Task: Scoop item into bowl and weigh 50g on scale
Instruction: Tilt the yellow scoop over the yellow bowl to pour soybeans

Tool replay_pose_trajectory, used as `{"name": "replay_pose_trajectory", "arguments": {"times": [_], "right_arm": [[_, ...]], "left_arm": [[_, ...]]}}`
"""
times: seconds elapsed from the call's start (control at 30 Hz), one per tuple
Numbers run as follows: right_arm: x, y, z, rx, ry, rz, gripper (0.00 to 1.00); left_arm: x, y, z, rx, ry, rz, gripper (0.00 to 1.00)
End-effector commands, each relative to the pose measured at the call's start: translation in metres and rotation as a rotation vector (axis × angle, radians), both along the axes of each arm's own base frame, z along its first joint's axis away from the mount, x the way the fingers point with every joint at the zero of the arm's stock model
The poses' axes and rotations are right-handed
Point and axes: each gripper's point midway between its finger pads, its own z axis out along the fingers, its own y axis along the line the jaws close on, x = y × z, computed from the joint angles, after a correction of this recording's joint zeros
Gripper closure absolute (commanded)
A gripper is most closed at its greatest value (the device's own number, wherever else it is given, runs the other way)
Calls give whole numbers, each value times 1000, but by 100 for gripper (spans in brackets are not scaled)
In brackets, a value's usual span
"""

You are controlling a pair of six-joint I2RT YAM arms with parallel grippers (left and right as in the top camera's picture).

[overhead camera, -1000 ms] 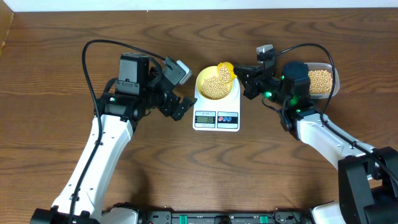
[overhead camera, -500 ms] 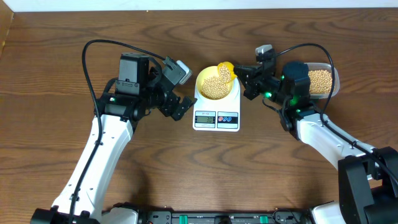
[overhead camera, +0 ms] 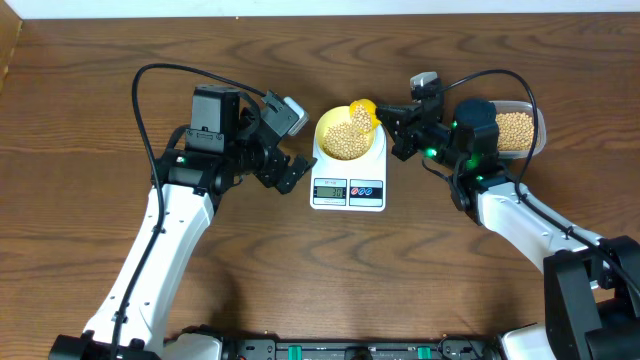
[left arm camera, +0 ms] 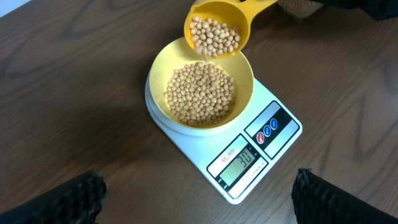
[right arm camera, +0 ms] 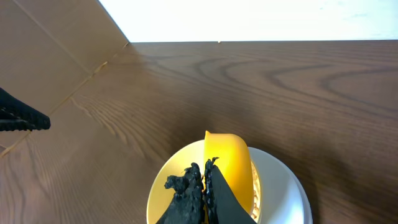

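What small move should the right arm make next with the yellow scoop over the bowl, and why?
Probably tilt the scoop slightly more, gently, so a few beans fall. The right gripper is shut on the scoop, which is tipped above the bowl with beans in it, and the display on the scale seems to read 30, short of the target.

Quick count: one white digital scale (overhead camera: 348,190), one pale-yellow bowl (left arm camera: 163,68), one yellow scoop (left arm camera: 214,14) and one clear plastic container (overhead camera: 540,125). The soybeans (left arm camera: 199,93) are way too many to count, and they sit in three lots: bowl, scoop, container. Plus two robot arms, the left arm (overhead camera: 165,235) and the right arm (overhead camera: 520,220).
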Motion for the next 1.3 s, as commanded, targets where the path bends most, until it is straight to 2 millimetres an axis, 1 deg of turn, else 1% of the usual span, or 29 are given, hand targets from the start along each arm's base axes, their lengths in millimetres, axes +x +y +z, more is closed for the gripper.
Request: {"name": "replay_pose_trajectory", "arguments": {"times": [0.0,0.3,0.57,1.27], "right_arm": [[-2,6,-2,-11,-12,24,99],[-3,6,-2,-10,-11,28,99],[-7,15,-2,-27,-31,54,99],[-8,15,-2,-27,-31,56,99]], "left_arm": [[-3,-1,2,-13,0,-3,3],[-3,-1,2,-13,1,-3,2],[-3,-1,2,-13,1,-3,2],[-3,-1,2,-13,1,-3,3]]}}
